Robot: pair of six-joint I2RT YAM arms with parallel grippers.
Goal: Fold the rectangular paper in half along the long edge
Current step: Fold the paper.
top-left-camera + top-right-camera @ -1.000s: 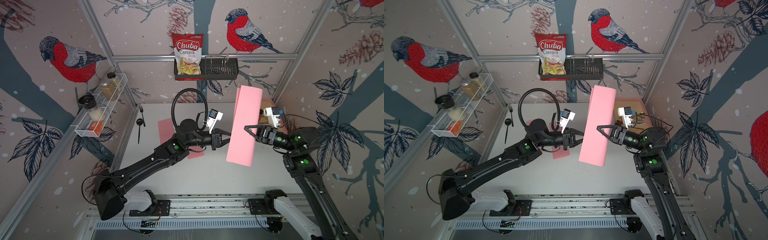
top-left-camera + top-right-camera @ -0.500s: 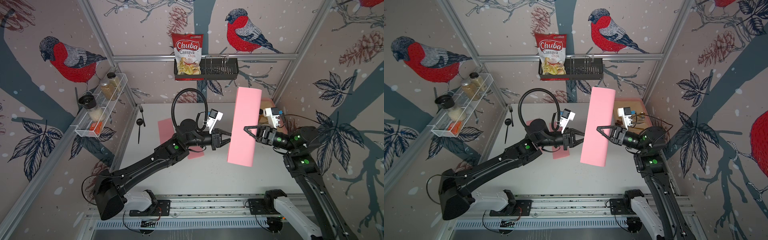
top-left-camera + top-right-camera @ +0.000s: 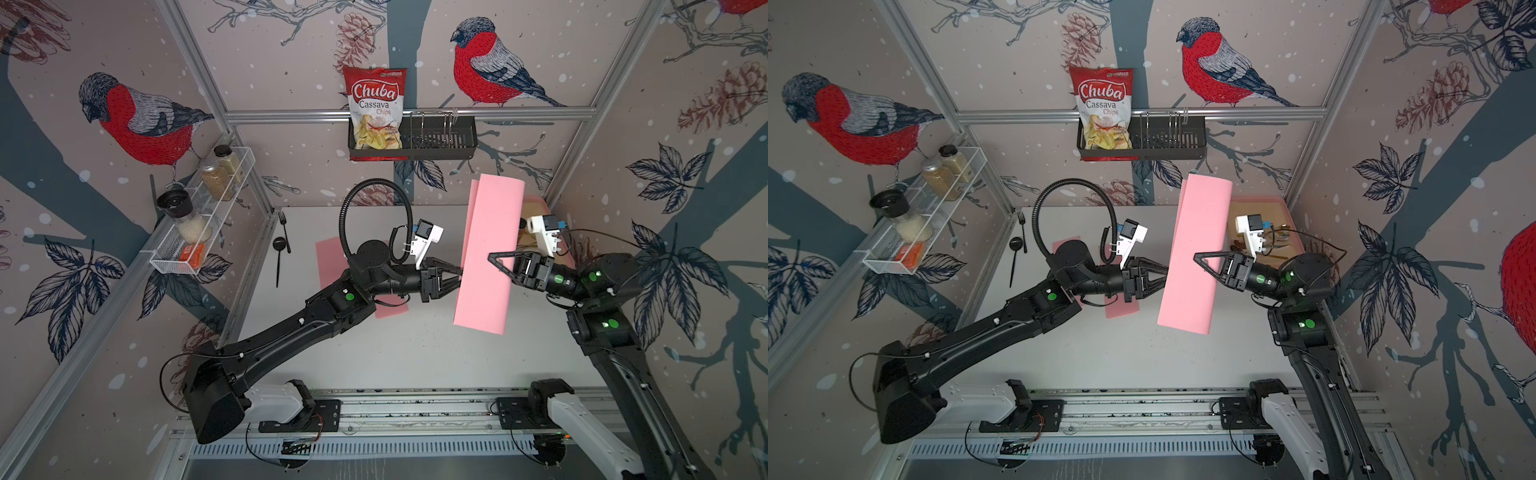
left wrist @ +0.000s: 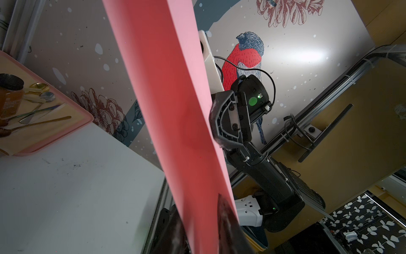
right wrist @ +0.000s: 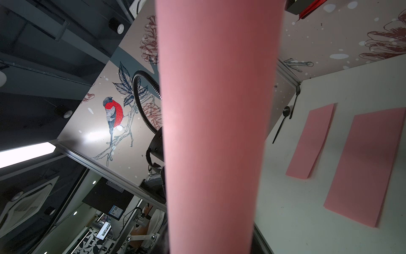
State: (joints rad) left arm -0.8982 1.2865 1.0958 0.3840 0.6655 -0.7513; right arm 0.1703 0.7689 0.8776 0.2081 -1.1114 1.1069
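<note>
Jaws of the right gripper [image 3: 493, 257] are closed across the paper [image 3: 490, 232]. One black finger [image 3: 505, 259] lies over the face turned to the camera in both top views, and the other is hidden behind the sheet. The left gripper [image 3: 459, 277] meets the paper's opposite long edge at about the same height. Its tips stand a little apart with that edge between them, and I cannot tell whether they pinch it. In the left wrist view the pink strip runs up between two dark fingers [image 4: 227, 220].

The paper hangs clear of the table [image 3: 415, 353], above its right half. It slants well away from upright, with its far end higher. It is doubled lengthwise, and a second layer shows along one long edge near the top.

Flat on the table's left half lie a narrow pink sheet [image 5: 309, 140] and, nearer the middle, a wide pink sheet [image 5: 364, 167]. In both top views the left arm crosses over them. A black fork [image 3: 284, 230] and black spoon [image 3: 280, 249] lie along the table's left edge toward the rear. A pink tray [image 3: 536, 203] with a jar and cutlery sits in the right rear corner. Above the table's rear edge a black wire basket [image 3: 440, 141] holds a chips bag [image 3: 376, 108]. Beyond the left edge a white wire rack [image 3: 232, 187] carries jars.
</note>
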